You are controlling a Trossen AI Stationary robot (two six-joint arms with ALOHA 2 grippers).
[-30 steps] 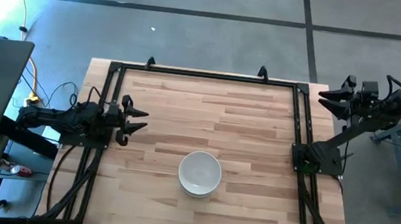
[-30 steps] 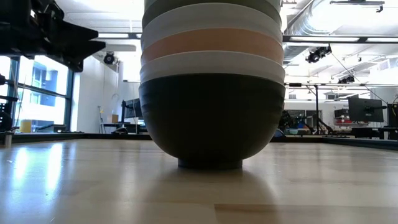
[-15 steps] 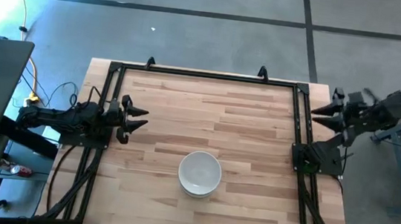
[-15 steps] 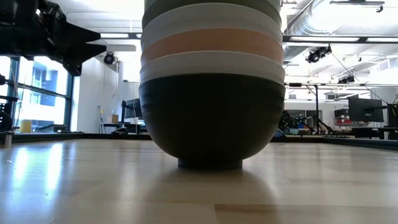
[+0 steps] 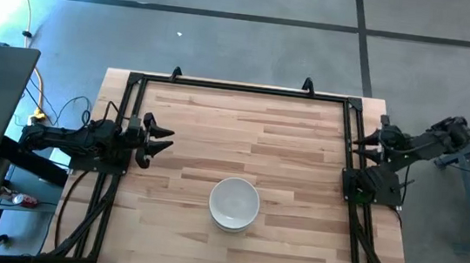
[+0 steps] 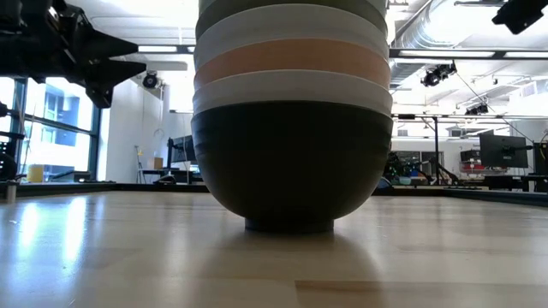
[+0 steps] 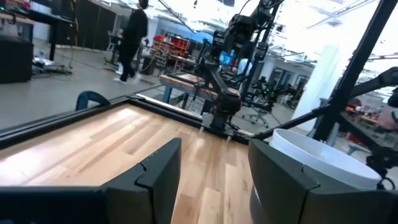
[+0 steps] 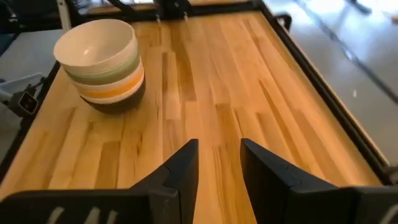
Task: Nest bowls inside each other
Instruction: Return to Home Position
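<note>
The bowls sit nested at six o'clock on the counter. My left jaws at nine are released, and my right jaws at three seem so too.

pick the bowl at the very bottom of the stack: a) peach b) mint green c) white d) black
D: in the low view the black bowl stands directly on the table, with a white bowl and then the peach bowl nested above it.
</note>
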